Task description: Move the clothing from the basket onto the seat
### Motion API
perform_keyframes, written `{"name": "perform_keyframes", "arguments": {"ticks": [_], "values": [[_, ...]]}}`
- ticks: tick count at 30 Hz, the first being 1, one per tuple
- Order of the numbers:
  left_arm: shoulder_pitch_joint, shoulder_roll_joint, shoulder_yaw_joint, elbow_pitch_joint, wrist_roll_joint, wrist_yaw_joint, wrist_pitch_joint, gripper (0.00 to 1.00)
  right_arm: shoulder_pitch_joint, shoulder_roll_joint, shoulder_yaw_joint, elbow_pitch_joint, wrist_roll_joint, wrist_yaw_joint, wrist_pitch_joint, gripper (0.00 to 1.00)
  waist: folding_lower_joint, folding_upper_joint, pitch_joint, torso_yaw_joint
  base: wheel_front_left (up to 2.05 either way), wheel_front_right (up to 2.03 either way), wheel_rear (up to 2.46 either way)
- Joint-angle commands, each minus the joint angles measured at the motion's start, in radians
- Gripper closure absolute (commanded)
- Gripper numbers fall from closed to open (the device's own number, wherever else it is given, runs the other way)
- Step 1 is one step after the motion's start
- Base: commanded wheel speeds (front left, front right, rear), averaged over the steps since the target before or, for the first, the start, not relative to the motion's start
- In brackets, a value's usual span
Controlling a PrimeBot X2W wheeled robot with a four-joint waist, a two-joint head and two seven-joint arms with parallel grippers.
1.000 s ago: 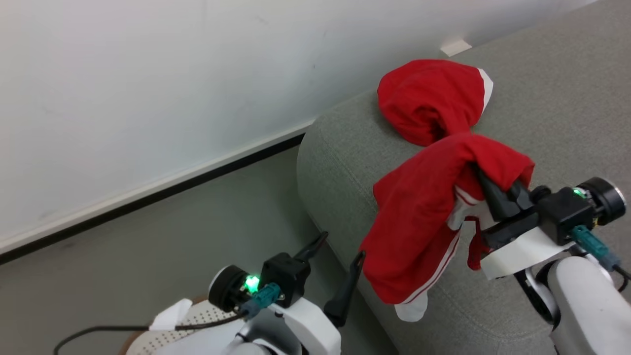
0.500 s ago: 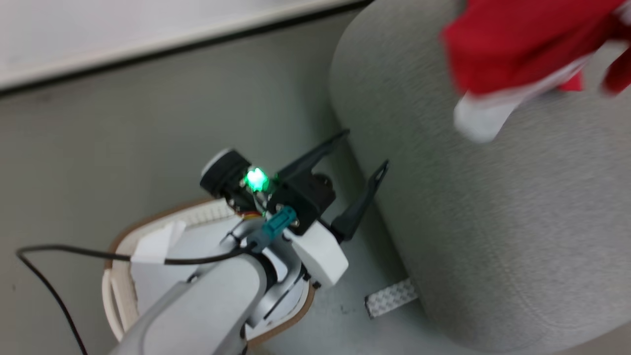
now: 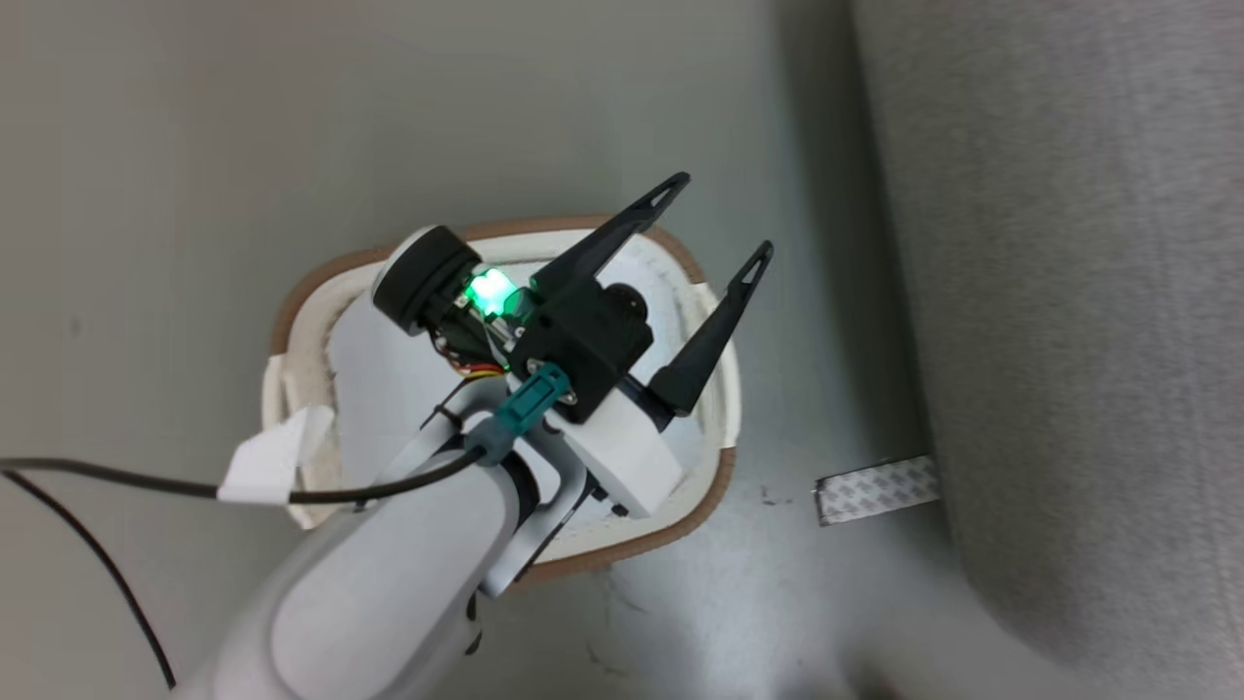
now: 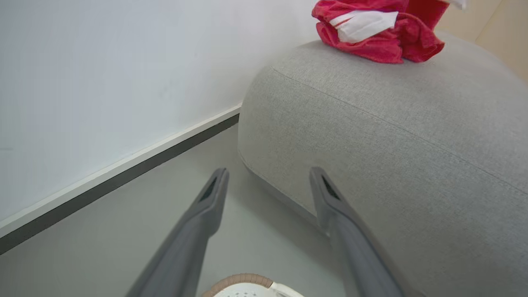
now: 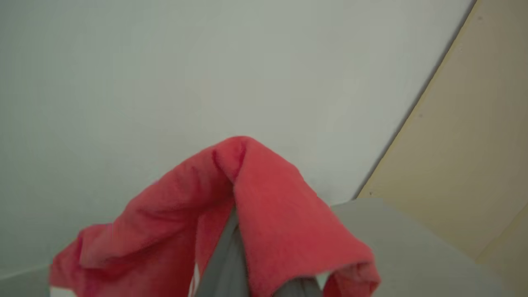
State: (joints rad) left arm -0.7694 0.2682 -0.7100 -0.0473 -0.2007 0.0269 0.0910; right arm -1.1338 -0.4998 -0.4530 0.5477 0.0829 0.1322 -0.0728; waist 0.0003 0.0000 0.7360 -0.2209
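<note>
Head view: left pincer (image 3: 724,214) above basket (image 3: 671,520)

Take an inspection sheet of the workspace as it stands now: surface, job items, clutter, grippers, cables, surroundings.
Surface: grey floor, a few small marks near the basket.
Job's things: basket on the floor beside the seat, no red fabric in its visible part; clothing bunched on the seat; another red garment draped over the right gripper.
Clutter: patterned tape strip on the floor at the seat's foot.
Grippers: left gripper above the basket, jaws open, empty; right gripper, jaws shut on the red garment.
Cables: black cable running from the left arm, white tag on it.
Surroundings: white wall, dark baseboard, beige panel.
</note>
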Motion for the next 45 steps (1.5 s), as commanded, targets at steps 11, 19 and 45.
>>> {"name": "perform_keyframes", "arguments": {"ticks": [11, 19, 45], "values": [[0.06, 0.042, 0.014, 0.02, -0.007, 0.03, -0.03, 0.0, 0.179, 0.168, -0.19, 0.304, -0.177, -0.003, -0.183, 0.0, -0.0003, 0.0, -0.032, 0.008, 0.0, 0.0, 0.0], [0.118, 0.051, 0.037, 0.066, -0.043, 0.054, -0.094, 0.0, 0.328, 0.266, -0.121, 0.133, -0.259, -0.003, -0.192, 0.0, -0.0003, 0.0, -0.172, -0.003, 0.0, 0.0, 0.0], [0.711, 0.012, 0.331, 0.289, -0.248, 0.193, -0.355, 0.0, 1.028, 0.449, 0.297, -0.287, -0.124, -0.003, -0.191, 0.0, -0.0003, 0.0, -0.762, 0.229, 0.0, 0.0, 0.0]]}}
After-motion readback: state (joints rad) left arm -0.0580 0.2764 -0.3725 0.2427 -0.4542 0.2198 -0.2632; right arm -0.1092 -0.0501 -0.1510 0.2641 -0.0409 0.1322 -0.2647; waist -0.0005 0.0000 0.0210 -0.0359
